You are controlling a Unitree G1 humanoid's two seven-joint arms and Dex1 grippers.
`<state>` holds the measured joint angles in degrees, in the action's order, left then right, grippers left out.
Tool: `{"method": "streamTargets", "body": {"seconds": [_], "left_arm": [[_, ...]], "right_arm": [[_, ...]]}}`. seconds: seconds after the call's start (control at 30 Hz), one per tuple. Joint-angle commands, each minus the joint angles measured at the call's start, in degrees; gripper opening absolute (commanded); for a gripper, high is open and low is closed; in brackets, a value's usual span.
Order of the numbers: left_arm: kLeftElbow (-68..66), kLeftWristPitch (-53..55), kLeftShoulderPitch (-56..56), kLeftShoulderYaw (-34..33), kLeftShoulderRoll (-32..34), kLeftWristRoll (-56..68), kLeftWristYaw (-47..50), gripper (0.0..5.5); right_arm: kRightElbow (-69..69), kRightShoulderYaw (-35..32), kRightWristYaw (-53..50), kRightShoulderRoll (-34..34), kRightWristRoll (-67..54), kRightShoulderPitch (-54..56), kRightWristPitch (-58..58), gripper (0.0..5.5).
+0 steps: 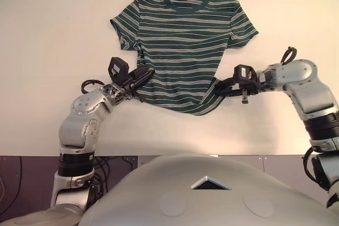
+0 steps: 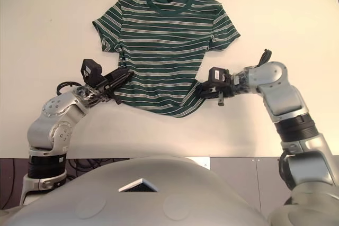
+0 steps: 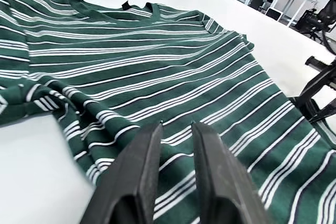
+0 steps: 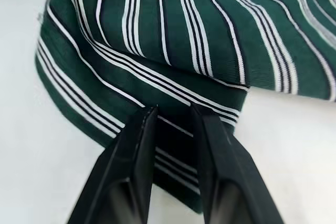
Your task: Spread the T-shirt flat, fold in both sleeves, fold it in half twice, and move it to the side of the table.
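We judge spreading is the step in hand. The left gripper [image 1: 143,76] and right gripper [image 1: 219,86] sit at the T-shirt's [image 1: 183,35] near hem, fingers narrowly parted and gripping nothing. We should pinch each hem corner low, then draw outward evenly. The shirt lies mid-worktop [image 1: 53,25], collar far and sleeves out. It is green with white stripes, its right hem corner doubled over and its left side rippled.
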<state>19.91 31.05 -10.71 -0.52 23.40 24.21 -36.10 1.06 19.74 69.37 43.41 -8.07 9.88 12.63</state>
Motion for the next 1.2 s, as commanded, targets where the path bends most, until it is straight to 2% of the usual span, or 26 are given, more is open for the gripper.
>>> {"method": "streamTargets", "body": {"seconds": [0.03,0.2,0.33,0.47,0.6,0.73,0.83,0.9,1.03,1.2], "left_arm": [[-1.21,0.71,2.96,-1.17,1.41,0.21,0.16,0.98],[-1.19,0.42,2.69,-1.53,1.59,0.16,0.57,0.98],[-0.35,-0.19,1.01,-1.17,0.43,-0.03,1.91,0.98],[-0.17,-0.8,0.15,-1.14,-0.29,-0.09,2.58,0.98],[-0.66,-1.35,0.09,-0.31,-0.8,-0.56,2.76,0.98],[-0.86,-0.95,-0.52,2.14,2.46,-2.52,0.66,0.98],[-1.45,-1.55,-2.09,2.92,7.0,-5.55,-0.93,0.98],[-1.31,-2.0,-2.53,4.2,10.07,-8.38,-1.7,0.98],[-2.62,-3.88,-1.22,11.08,11.68,-14.92,-2.22,0.98],[-5.5,-4.49,3.36,20.36,8.78,-17.26,-5.06,0.98]], "right_arm": [[1.15,3.58,-0.12,3.36,6.38,-3.1,0.12,1.14],[0.36,1.73,9.65,13.84,3.6,-5.87,-0.82,1.14],[-3.11,-2.38,18.73,22.05,-2.41,-9.51,-2.73,1.14],[-8.17,-6.18,22.24,25.79,-7.44,-15.66,-2.98,1.14],[-5.43,-7.57,18.2,17.97,-10.47,-7.55,1.58,1.14],[-8.11,-9.23,17.97,14.83,-16.8,0.37,10.29,1.14],[-8.35,-5.45,6.28,5.65,-11.18,3.36,10.61,1.14],[-8.01,-4.54,0.25,1.99,-7.87,2.89,9.87,1.14],[-7.86,-4.85,-3.75,-1.46,-8.16,3.25,12.27,1.14],[-3.38,-5.92,-8.21,-5.08,-7.28,6.68,12.53,1.14]]}}
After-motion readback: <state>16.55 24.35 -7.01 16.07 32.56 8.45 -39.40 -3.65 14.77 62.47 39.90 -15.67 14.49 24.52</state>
